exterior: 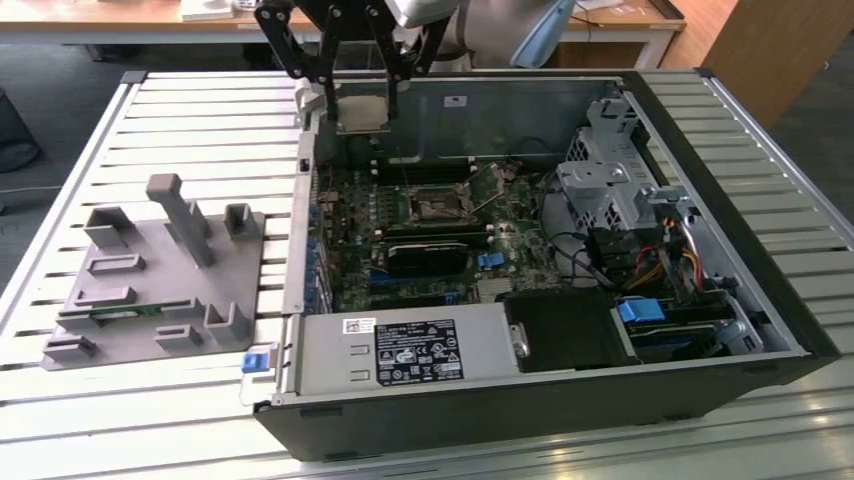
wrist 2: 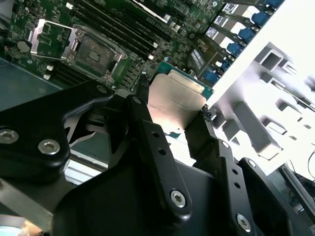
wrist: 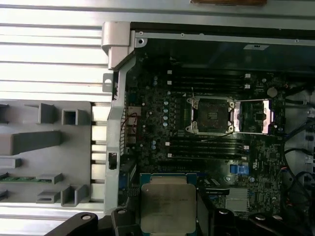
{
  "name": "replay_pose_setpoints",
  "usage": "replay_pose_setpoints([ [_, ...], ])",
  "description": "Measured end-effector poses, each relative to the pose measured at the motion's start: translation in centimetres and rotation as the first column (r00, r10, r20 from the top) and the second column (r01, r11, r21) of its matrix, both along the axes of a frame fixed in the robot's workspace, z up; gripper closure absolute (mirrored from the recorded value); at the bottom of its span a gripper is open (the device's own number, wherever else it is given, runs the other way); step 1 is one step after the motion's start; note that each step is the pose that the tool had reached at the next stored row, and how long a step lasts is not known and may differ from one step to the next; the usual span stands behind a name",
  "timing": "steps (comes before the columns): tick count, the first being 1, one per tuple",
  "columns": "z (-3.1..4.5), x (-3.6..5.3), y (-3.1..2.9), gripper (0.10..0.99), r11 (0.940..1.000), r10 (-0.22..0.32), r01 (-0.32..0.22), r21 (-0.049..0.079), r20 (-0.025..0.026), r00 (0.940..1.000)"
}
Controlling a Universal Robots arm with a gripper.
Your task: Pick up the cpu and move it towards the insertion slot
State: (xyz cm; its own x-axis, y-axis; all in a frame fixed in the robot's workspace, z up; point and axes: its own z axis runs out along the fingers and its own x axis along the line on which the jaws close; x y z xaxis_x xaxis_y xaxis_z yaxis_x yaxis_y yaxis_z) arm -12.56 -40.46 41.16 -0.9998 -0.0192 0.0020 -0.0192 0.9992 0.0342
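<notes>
Gripper (wrist 2: 172,110) clamped on the cpu (wrist 2: 177,98), held up over the case's back corner.
Insertion slot (exterior: 437,205) lies below, twd mid-board, well apart; its metal bracket is flipped open beside it.

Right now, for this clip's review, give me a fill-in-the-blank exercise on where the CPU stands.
1. The pincer is shut on the ____.
2. The cpu is held ____ the computer case, not resting in it.
3. The insertion slot holds ____ chip.
4. The slot's metal bracket is flipped ____.

Missing words: cpu; above; no; open
</notes>
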Motion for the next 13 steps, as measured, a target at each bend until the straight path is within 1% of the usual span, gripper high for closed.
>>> replay_pose_setpoints([
  [13,0.0,2.66,0.28,0.545,1.0,0.0,0.0,0.0,0.0,1.0],
])
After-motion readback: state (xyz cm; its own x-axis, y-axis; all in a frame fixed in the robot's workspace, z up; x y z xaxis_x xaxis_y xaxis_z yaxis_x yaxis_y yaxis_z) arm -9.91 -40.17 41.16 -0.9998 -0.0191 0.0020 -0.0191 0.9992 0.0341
